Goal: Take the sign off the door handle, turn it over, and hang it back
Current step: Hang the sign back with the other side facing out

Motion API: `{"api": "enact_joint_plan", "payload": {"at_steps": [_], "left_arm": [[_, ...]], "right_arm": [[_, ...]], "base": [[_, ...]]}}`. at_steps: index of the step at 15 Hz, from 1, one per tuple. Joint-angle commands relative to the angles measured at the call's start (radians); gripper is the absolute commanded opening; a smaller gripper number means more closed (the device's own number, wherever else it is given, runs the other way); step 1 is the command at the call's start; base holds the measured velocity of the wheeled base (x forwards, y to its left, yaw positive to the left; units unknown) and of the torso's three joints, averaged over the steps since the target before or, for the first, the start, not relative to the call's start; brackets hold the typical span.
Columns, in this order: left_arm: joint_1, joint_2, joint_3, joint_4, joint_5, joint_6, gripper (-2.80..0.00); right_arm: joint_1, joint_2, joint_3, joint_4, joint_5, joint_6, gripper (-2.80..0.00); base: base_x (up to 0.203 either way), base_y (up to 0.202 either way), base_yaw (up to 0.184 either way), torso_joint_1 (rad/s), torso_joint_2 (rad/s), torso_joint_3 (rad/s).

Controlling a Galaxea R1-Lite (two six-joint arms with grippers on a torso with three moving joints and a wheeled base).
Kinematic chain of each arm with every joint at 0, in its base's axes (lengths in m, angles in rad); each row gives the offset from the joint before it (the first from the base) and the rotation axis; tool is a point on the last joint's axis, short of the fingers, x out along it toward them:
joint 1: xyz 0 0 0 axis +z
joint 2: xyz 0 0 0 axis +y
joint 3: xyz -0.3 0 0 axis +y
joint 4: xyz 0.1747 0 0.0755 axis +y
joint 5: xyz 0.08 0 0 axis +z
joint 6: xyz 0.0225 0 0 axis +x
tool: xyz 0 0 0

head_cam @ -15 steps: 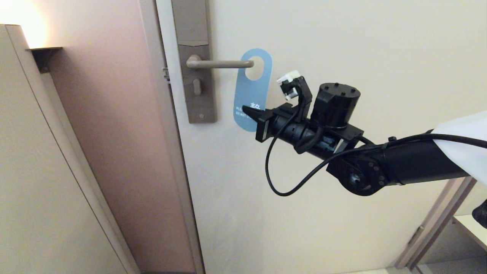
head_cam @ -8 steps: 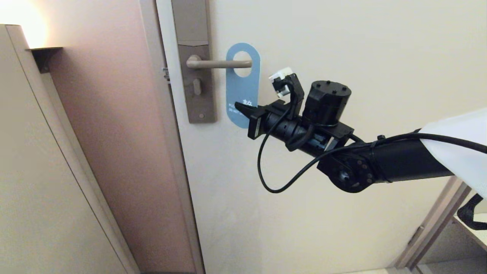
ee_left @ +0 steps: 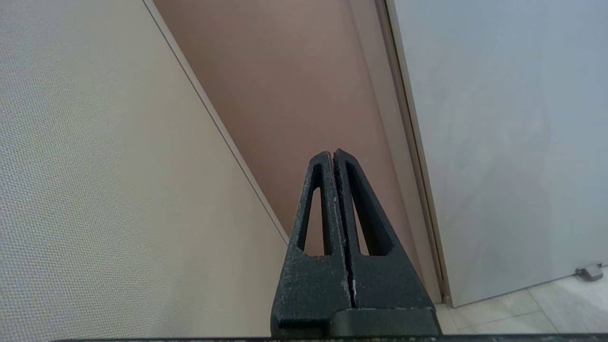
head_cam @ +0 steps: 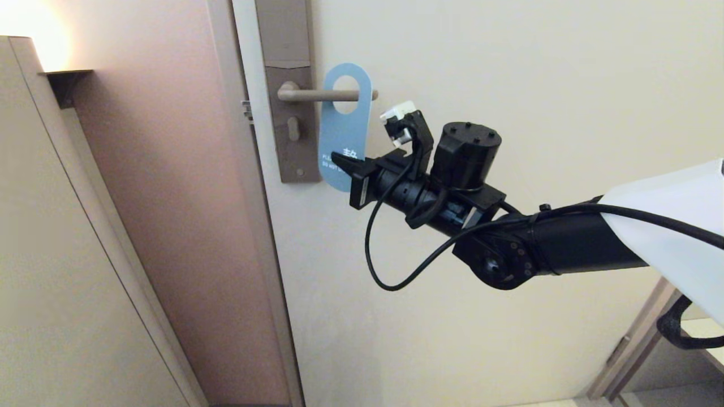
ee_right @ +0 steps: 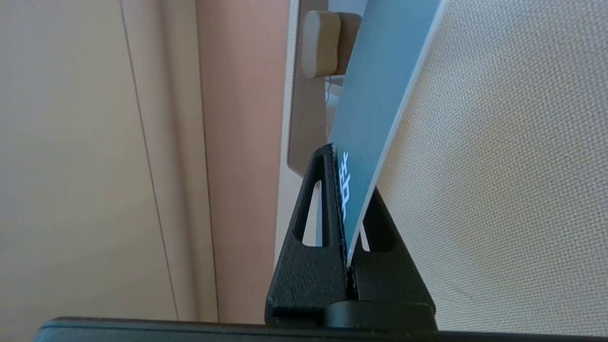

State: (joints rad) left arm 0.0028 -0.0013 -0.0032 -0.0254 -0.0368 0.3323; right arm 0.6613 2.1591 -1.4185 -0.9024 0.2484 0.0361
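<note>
At nine o'clock of the door sits the lock plate (head_cam: 288,113). The handle (head_cam: 325,94) runs through the sign's (head_cam: 342,127) hole, blue side out, so we judge flipping done and rehanging nearly complete. Our right end effector (head_cam: 346,163), at the sign's six o'clock, pinches its lower end; releasing remains. Our left end effector (ee_left: 334,156) is parked, fingers pressed together.

Warm glare from a lamp (head_cam: 22,28) upper left, even soft light elsewhere, faint shadows, sharp focus
</note>
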Motion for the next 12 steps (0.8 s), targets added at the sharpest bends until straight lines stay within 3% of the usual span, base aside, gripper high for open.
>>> {"api": "enact_joint_plan", "payload": {"at_steps": [1,12], "left_arm": [[0.0,0.001,0.0,-0.001,0.0,0.002,-2.8],[0.0,0.001,0.0,-0.002,0.002,0.005,-2.8]], "right_arm": [[0.002,0.004,0.0,-0.006,0.003,0.0,-2.8],[0.037,0.031,-0.04,-0.006,0.0,-0.001,-2.8]], "base": [[0.0,0.0,0.0,0.0,0.0,0.0],[0.0,0.0,0.0,0.0,0.0,0.0]]}}
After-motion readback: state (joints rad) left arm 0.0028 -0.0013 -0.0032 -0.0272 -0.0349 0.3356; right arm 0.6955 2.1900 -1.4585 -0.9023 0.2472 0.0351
